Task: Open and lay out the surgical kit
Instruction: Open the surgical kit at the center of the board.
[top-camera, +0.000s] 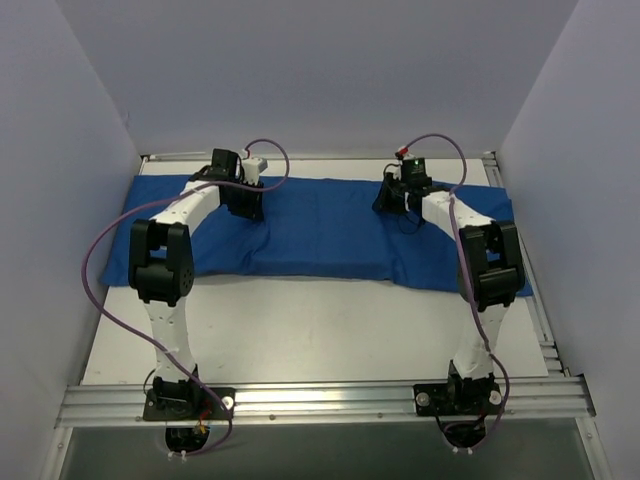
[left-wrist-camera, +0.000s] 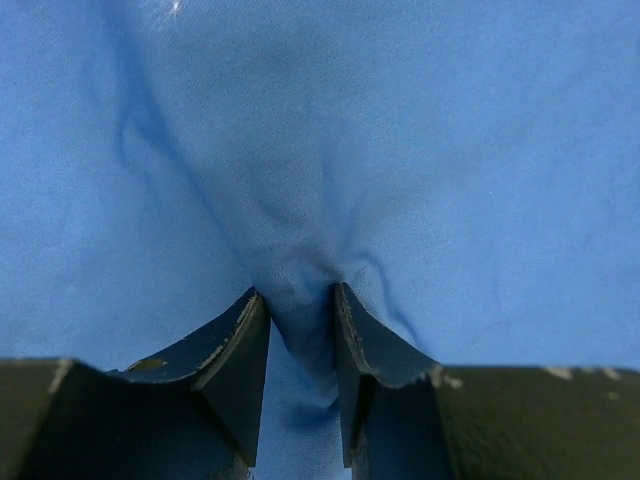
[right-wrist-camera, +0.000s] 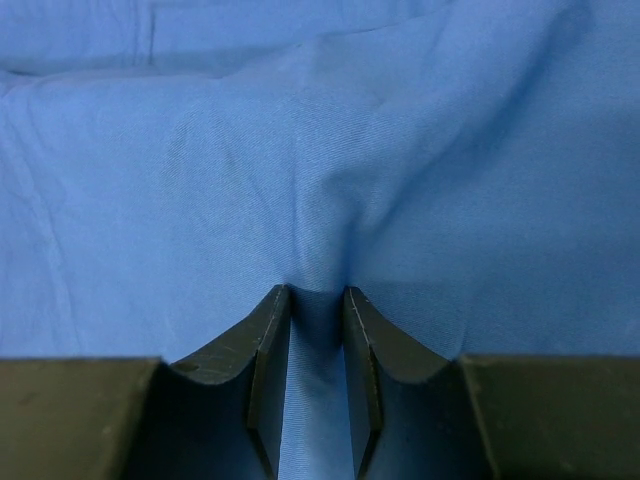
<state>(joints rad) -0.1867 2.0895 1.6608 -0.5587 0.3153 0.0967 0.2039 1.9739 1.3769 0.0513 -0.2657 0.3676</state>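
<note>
From the top view, the blue cloth wrap (top-camera: 320, 235) lies as a wide, closed band across the far half of the counter (top-camera: 320, 330). No tray, gauze or instruments show, so whatever it holds is hidden under the fabric. The left tool (top-camera: 244, 200) and the right tool (top-camera: 398, 198) both reach down onto the cloth near its far edge, well apart, one toward each end. That spacing looks chosen so that a long layer can be lifted evenly, without bunching toward the middle.

In the left wrist view, the left fingers (left-wrist-camera: 235, 350) are drawn close with a ridge of blue fabric caught between them. Creases fan out ahead of the tips, which suggests a real pinch rather than a mere touch. Cloth fills everything ahead of the tool and to both its sides.

In the right wrist view, the right fingers (right-wrist-camera: 262, 350) likewise pinch a narrow pleat. The fabric rises into a soft tent just ahead of them, and a fold line crosses farther ahead.

I judge both pinches to be on the upper layer, ready for unfolding. The wrap is not yet opened.
</note>
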